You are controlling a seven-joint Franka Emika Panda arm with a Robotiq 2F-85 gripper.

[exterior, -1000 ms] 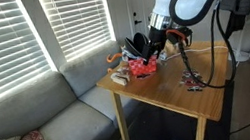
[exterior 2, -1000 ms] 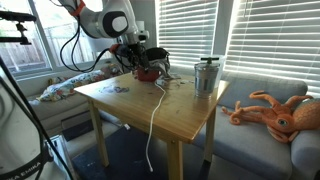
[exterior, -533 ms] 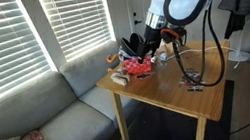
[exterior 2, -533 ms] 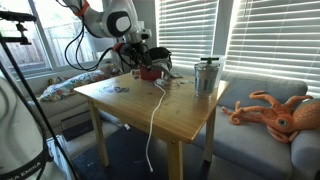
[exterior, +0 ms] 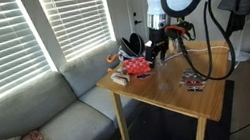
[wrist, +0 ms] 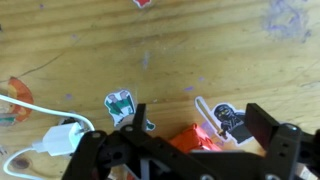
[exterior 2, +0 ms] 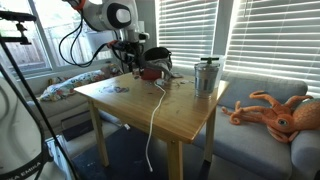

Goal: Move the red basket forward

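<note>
Two things could bite here, I reckon. The red basket [exterior: 141, 65] sits near the table [exterior: 160, 100] corner closest to the blinds, right beside a tan wooden block [exterior: 121, 78] that's close to the table edge. The gripper [exterior: 158, 45] hangs just above and to one side of it, not touching as far as I can tell. In the wrist view the jaws look spread wide with nothing clamped, and only a sliver of red shows low down between them.

First risk is a bad grab. The lattice sides are thin plastic, so a finger coming down on the rim instead of straddling the wall would likely tip or skid the basket. It could then shove the wooden block off the edge toward the sofa.

Second risk is the white cable [exterior 2: 153, 112]. It trails across the tabletop and drapes over the front edge, and its charger plug [wrist: 62, 137] lies near the fingers in the wrist view. Dragging the basket low could snag the cable and pull the plug along, or even tug it toward the metal cup [exterior 2: 207, 75].

A light basket might also twist in the grip if it's pinched at one corner.
</note>
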